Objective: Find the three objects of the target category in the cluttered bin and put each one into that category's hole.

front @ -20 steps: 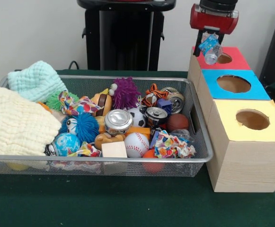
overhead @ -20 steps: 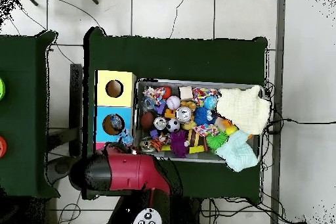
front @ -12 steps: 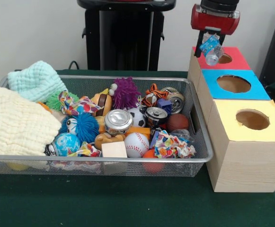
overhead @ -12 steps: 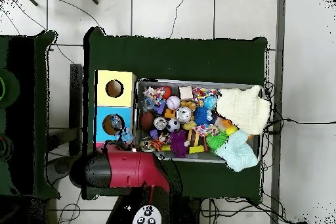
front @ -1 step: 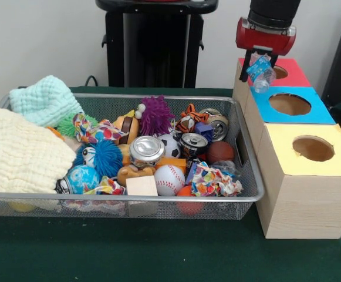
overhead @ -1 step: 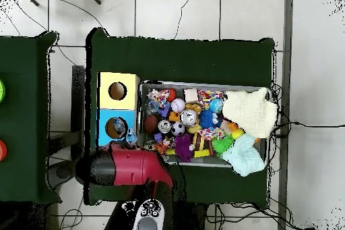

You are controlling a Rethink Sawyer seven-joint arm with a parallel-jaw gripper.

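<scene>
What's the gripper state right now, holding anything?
Gripper: partly open around a small plastic bottle, held in the air beside the red-topped box.

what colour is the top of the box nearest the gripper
Red; the red-topped box beside the gripper shows best in the front view.

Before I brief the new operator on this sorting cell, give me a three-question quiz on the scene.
1. True or false: the gripper holds a small plastic bottle.
2. The bottle hangs nearest which box? A) red box B) blue box C) yellow box
3. Fill in: the baseball lies in the wire ____.

Key: 1 true; 2 A; 3 bin.
</scene>
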